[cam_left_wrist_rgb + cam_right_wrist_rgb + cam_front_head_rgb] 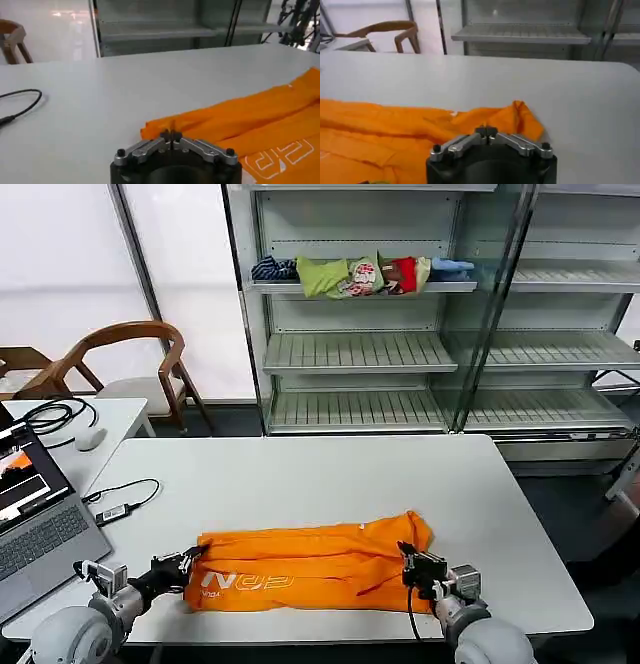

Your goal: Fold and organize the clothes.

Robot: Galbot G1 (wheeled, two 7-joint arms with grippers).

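Shirt (315, 566) lay near the near edge of the white table (300, 474), folded into a long orange band running left to right, with white lettering (245, 582) showing at its near left part. Its right end rose in a small peak, and that peak also showed in the right wrist view (522, 117).

The left gripper (186, 562) sat at the shirt's left end, low over the table. In the left wrist view the left gripper (171, 135) had its fingertips pressed together on the edge of the orange fabric (240, 120), so the jaws were clenched on the shirt.

The right gripper (409, 561) sat at the shirt's right end, just near of the peak. In the right wrist view the right gripper (486, 131) also had its tips closed together right at the orange cloth (395, 130), and it appeared to pinch the shirt's edge.

On the left, a laptop (35, 509) stood open at the table's edge, with a cable (125, 502) lying beside it on the table. A wooden chair (130, 364) stood farther back on the left. Behind the table stood a shelf (360, 334) with glass doors, and a row of bundles (360, 274) in green, red and blue lay on its upper level.
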